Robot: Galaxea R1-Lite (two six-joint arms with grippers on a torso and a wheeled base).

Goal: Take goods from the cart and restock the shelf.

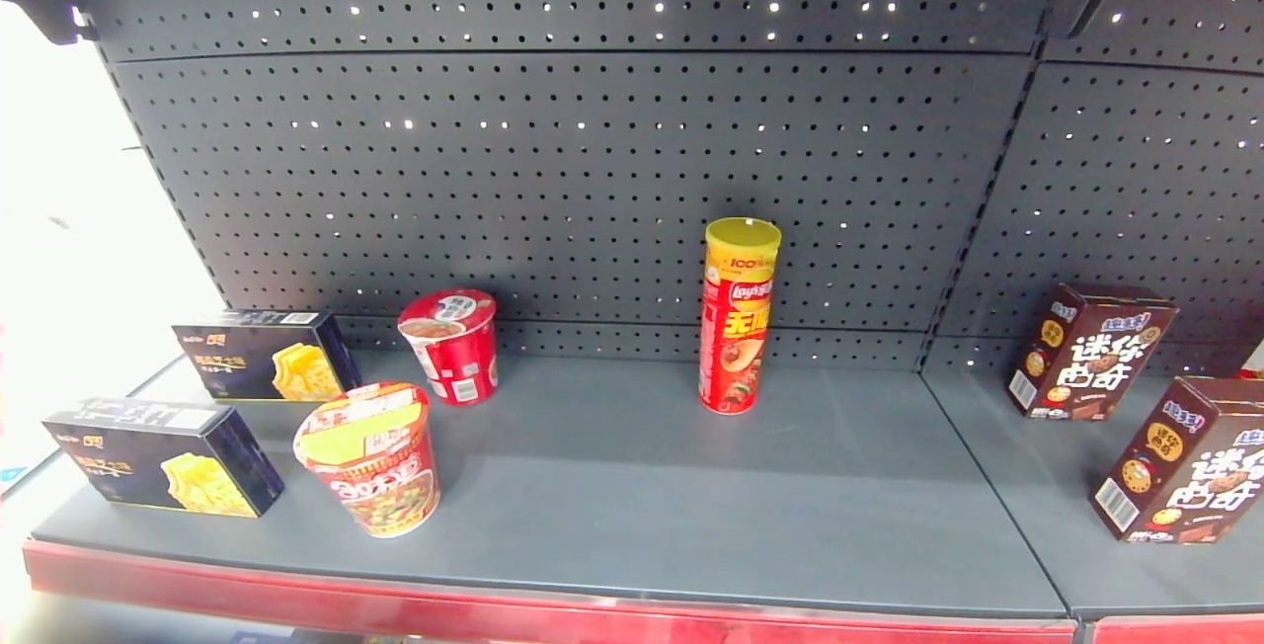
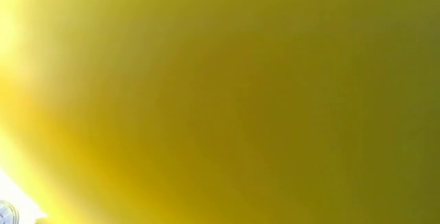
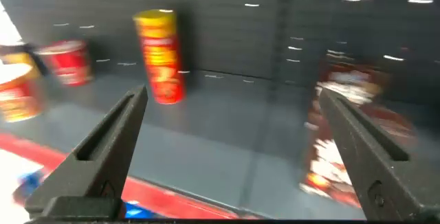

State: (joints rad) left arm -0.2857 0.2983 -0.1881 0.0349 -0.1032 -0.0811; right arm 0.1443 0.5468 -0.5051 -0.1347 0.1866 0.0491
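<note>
Canister upright, cups left, brown boxes right

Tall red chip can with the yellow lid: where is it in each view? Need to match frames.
Head view: tall red chip can with yellow lid stands upright on the grey shelf, near the black pegboard.
Left wrist view: cannot tell, blurred yellow.
Right wrist view: the can lies beyond the open right gripper.
Shared landmark: small red noodle cup, the cup nearest the can.
</note>
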